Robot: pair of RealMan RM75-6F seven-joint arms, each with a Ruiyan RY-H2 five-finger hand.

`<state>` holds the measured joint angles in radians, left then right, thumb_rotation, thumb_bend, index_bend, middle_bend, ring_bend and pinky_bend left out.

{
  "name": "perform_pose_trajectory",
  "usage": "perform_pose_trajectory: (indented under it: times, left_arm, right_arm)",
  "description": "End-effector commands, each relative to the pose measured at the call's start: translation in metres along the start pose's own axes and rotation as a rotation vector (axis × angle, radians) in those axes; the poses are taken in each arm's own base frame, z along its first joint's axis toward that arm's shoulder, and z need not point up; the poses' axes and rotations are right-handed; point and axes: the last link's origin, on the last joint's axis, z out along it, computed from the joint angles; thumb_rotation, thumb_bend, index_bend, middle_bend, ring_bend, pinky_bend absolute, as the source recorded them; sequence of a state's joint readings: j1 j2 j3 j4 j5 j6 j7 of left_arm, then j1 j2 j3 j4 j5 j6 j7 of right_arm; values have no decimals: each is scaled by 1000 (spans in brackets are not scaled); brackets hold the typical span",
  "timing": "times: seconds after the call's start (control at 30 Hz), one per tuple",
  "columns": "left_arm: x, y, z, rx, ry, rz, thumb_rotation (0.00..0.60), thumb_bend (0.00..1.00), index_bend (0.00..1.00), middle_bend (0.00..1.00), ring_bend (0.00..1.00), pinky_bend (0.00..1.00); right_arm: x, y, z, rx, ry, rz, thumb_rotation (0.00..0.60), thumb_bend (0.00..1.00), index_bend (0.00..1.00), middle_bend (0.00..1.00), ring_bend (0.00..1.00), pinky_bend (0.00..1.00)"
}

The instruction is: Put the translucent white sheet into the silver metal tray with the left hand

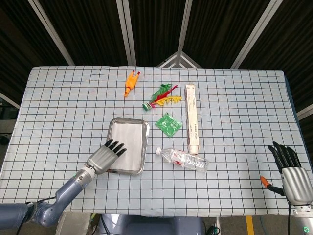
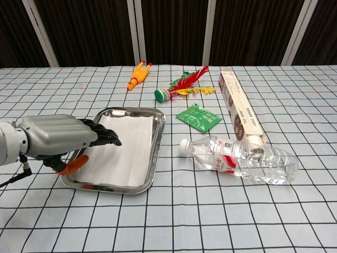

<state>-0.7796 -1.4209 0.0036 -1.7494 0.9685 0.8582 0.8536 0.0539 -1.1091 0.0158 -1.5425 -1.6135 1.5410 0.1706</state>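
The translucent white sheet [image 1: 126, 141] is being shown lying flat inside the silver metal tray [image 1: 145, 129], which is being carried by the checked tabletop [image 1: 58, 112]. The left hand [image 1: 105, 155] is being held over the near left corner of the tray, its dark fingers [image 2: 105, 137] being extended over the sheet with nothing gripped; whether the fingertips are being pressed onto the sheet cannot be told from either view. The hand's orange-tipped thumb [image 2: 73, 164] is being seen beneath the palm, at the tray's near rim.

The right hand [image 1: 292, 176] is being kept at the far right edge of the tabletop, well apart from the tray, with its fingers spread and nothing held.

To the right of the tray, a clear plastic bottle [image 2: 239, 158] is being shown lying on its side. Beyond it, a long narrow box [image 2: 240, 114] is being seen laid lengthwise, and a green packet [image 2: 198, 117] is being shown between box and tray. Farther back, a feathered shuttlecock [image 2: 181, 86] and an orange rubber chicken [image 2: 136, 76] are being seen resting on the cloth.
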Motion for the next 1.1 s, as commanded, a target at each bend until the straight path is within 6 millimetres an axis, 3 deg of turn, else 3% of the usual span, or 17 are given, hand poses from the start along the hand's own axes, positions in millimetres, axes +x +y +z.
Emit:
perform_pose_trajectory:
  times: [0.03,0.73,1.1]
  left_arm:
    - [3,6,4,-8,0,14,600,749,0,0,0,0]
    - [-7,21,11,-39,-39,92,600,749,0,0,0,0]
    - [-17,14,7,-50,-58,139,600,749,0,0,0,0]
  right_arm:
    - [0,0,0,-1,0,1,600,289,0,0,0,11]
    - [1,0,0,-1,0,5,600,290,0,0,0,11]
    - [0,0,0,-1,0,4,600,290,0,0,0,11]
